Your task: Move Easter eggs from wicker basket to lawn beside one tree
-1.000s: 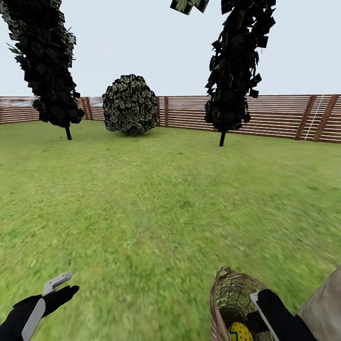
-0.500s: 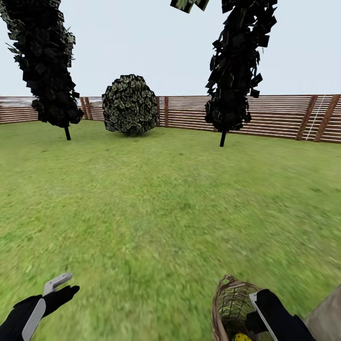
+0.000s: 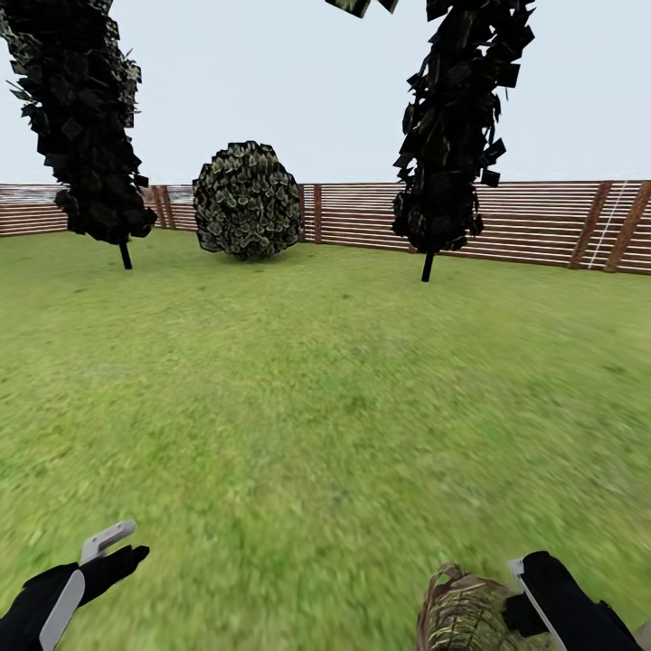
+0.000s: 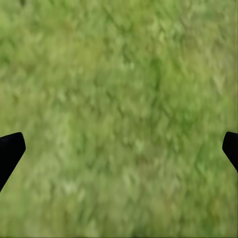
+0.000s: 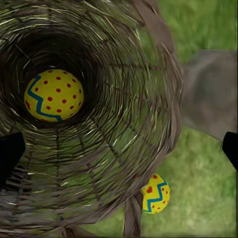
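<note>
In the right wrist view I look down into the brown wicker basket (image 5: 124,124). One yellow Easter egg (image 5: 53,95) with red dots and a blue zigzag lies on its bottom. A second Easter egg (image 5: 156,193) lies on the lawn (image 5: 208,198) just outside the basket wall, near a grey-brown tree trunk (image 5: 208,94). My right gripper (image 5: 119,151) hangs open over the basket mouth, holding nothing. In the head view the basket (image 3: 466,615) and right gripper (image 3: 533,588) sit at the bottom edge. My left gripper (image 3: 116,547) is open over bare grass (image 4: 119,99).
Wide lawn (image 3: 325,389) stretches ahead to a brown slatted fence (image 3: 533,221). Two dark narrow cypress-like trees (image 3: 90,117) (image 3: 452,136) and a round leafy bush (image 3: 249,201) stand along the fence.
In the head view the basket has slid down and to the right, the right gripper only to the right, and the egg inside the basket has dropped out of that picture. The left gripper holds its place.
</note>
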You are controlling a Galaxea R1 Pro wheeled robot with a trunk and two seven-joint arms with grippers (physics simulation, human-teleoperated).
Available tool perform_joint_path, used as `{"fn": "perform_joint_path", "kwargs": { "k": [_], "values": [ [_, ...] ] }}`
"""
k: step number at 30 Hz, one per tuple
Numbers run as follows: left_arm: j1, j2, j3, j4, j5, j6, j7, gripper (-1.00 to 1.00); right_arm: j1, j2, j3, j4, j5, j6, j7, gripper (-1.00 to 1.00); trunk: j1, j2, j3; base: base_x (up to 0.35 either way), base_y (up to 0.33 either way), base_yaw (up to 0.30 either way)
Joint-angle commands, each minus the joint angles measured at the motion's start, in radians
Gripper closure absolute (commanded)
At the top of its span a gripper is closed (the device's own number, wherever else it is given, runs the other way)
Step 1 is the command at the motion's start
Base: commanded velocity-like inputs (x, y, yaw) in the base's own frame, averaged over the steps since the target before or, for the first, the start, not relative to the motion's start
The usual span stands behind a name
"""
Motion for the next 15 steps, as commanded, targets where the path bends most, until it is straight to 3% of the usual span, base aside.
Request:
{"fn": "perform_joint_path", "kwargs": {
  "k": [1, 10, 15],
  "values": [
    [-0.001, -0.001, 0.003, -0.001, 0.001, 0.006, -0.004, -1.0, 0.0, -0.006, 0.004, -0.001, 0.009, 0.004, 0.01, -1.0, 0.0, 0.0, -0.001, 0.163, 0.0, 0.0],
    [-0.001, -0.003, 0.003, -0.001, 0.003, 0.006, -0.004, -1.0, 0.0, -0.001, 0.013, -0.001, 0.01, 0.004, 0.0, -1.0, 0.0, 0.0, -0.001, 0.082, 0.014, 0.0],
    [-0.001, -0.002, 0.003, -0.001, 0.003, 0.006, -0.004, -1.0, 0.0, 0.007, 0.015, -0.001, 0.012, 0.004, 0.0, -1.0, 0.0, 0.0, -0.001, 0.045, 0.267, 0.0]
  ]
}}
